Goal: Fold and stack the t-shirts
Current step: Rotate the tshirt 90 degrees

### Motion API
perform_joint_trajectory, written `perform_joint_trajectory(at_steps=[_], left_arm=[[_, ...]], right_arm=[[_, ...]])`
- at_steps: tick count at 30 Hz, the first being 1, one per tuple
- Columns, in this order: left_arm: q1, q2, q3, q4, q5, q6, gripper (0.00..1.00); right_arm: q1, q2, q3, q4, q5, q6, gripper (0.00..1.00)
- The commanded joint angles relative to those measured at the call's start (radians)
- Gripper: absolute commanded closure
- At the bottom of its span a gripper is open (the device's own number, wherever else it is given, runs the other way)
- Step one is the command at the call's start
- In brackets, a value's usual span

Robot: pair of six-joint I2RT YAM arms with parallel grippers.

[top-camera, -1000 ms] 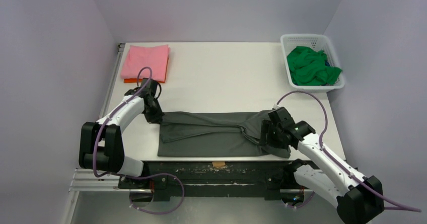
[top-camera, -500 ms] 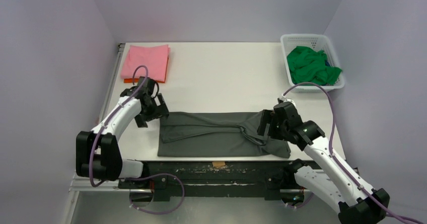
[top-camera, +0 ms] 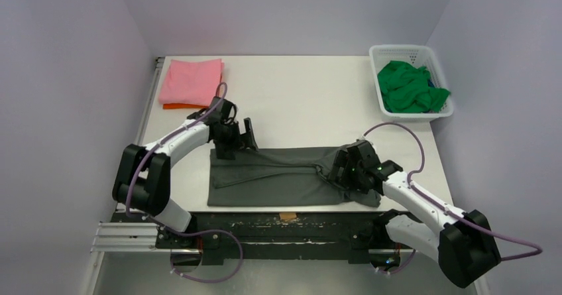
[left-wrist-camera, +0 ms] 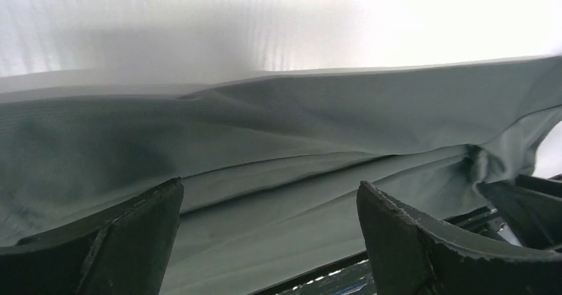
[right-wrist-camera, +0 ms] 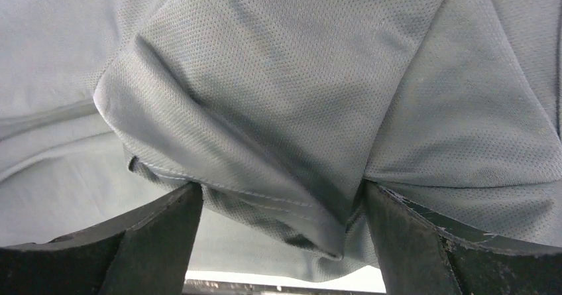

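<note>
Charcoal t-shirt (top-camera: 285, 176) lies spread in a long band across the near part of the surface (top-camera: 298, 96), its near hem just beside the near edge and its right end bunched. Bare surface runs far of it, between the folded pink t-shirt (top-camera: 192, 79) at far left and the white basket (top-camera: 399, 48) at far right. The pink one sits on an orange t-shirt (top-camera: 176, 106); a green t-shirt (top-camera: 407, 86) is heaped in the basket.

A second ago the left end effector (top-camera: 240, 139) was clenched at the shirt's far-left corner. Now it has shifted right along the far edge and is released, fingers (left-wrist-camera: 119, 242) spread wide, low over the cloth with nothing held. The right end effector (top-camera: 341, 169) is still at the bunched right end. It is also released: fingers (right-wrist-camera: 119, 242) wide apart, a raised fold of cloth lying between them, not pinched. The shirt has not moved.
</note>
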Motion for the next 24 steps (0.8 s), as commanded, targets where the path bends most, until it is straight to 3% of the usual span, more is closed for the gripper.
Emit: perform_joint_trajectory(at_steps=[1, 4, 11, 17, 24], left_arm=[[-0.001, 0.093, -0.054, 0.085, 0.075, -0.019, 0.00], [0.000, 0.129, -0.069, 0.094, 0.076, -0.018, 0.00], [-0.016, 0.112, -0.144, 0.131, 0.081, -0.081, 0.00], [-0.101, 0.086, -0.209, 0.212, 0.113, -0.212, 0.00], [-0.320, 0.121, -0.201, 0.340, 0.118, -0.404, 0.00]], right_arm=[[-0.010, 0.092, -0.009, 0.151, 0.100, 0.045, 0.10], [-0.048, 0.189, 0.041, 0.207, 0.146, -0.001, 0.10], [-0.189, 0.511, 0.217, 0.451, 0.068, -0.135, 0.11], [-0.212, 0.865, 0.578, 0.458, -0.073, -0.265, 0.14], [-0.211, 1.185, 1.035, 0.358, -0.213, -0.467, 0.16]])
